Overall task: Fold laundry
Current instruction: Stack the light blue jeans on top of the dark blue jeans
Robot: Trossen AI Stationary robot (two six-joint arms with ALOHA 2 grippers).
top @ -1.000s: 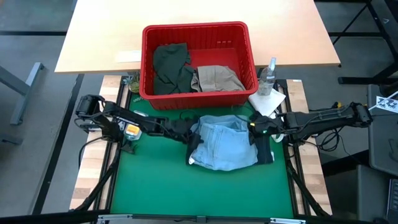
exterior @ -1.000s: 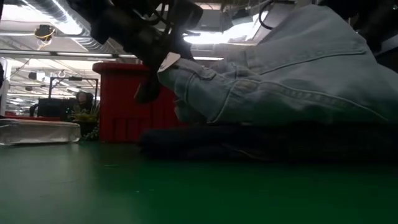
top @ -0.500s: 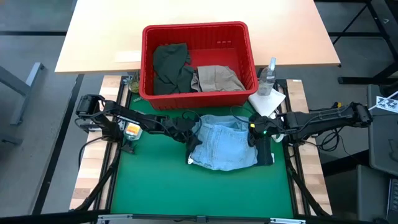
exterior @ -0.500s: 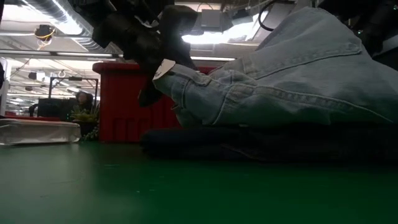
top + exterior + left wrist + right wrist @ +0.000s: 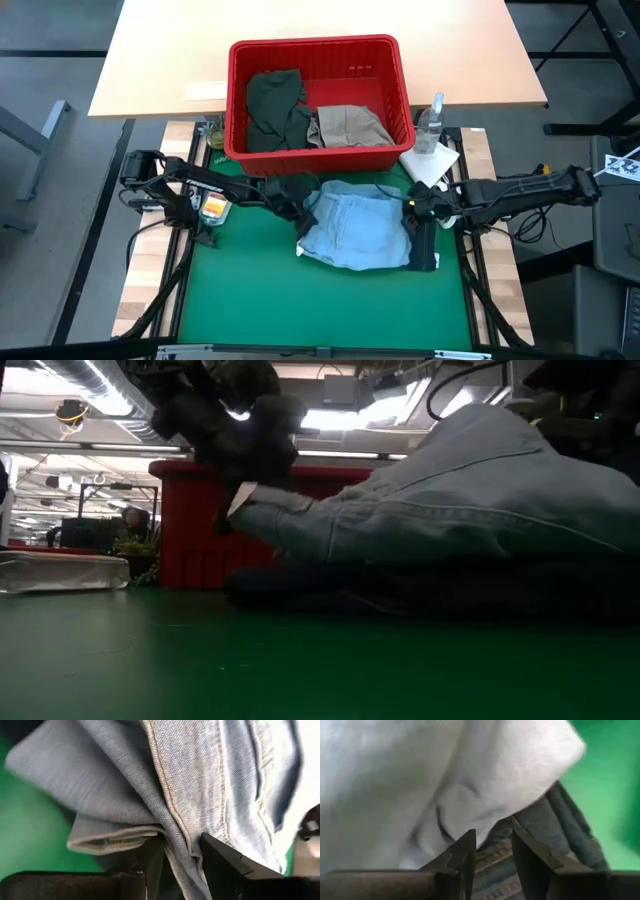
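The light blue denim (image 5: 355, 230) lies folded on the dark navy jeans (image 5: 425, 245), in the middle of the green mat (image 5: 250, 290). My left gripper (image 5: 298, 197) stands open at the denim's left edge, and a fold of that edge runs between its fingers. My right gripper (image 5: 416, 205) is open at the denim's right edge, just above the navy jeans (image 5: 560, 825), with no cloth between its fingers. A dark olive piece (image 5: 272, 105) and a beige piece (image 5: 348, 125) lie in the red basket (image 5: 312, 48). My left gripper has its parted fingers (image 5: 220, 860) on either side of a seamed fold at the denim's left edge (image 5: 175, 832), several layers thick. It comes slanting down from the table's left. That edge (image 5: 243, 505) still stands raised off the navy jeans (image 5: 400, 590); the rest of the denim lies on them.
The red basket stands at the mat's far edge. A spray bottle (image 5: 432, 122) and a small white cloth (image 5: 430, 160) are at the far right, close to my right arm. The near half of the mat shows bare green.
The denim has sunk and flattened onto the navy jeans. Its right side has dropped, and its left edge has come lower and shifted toward the table's left. My left gripper has moved a little toward the far edge and rolled. My right gripper has drawn slightly toward the right edge.
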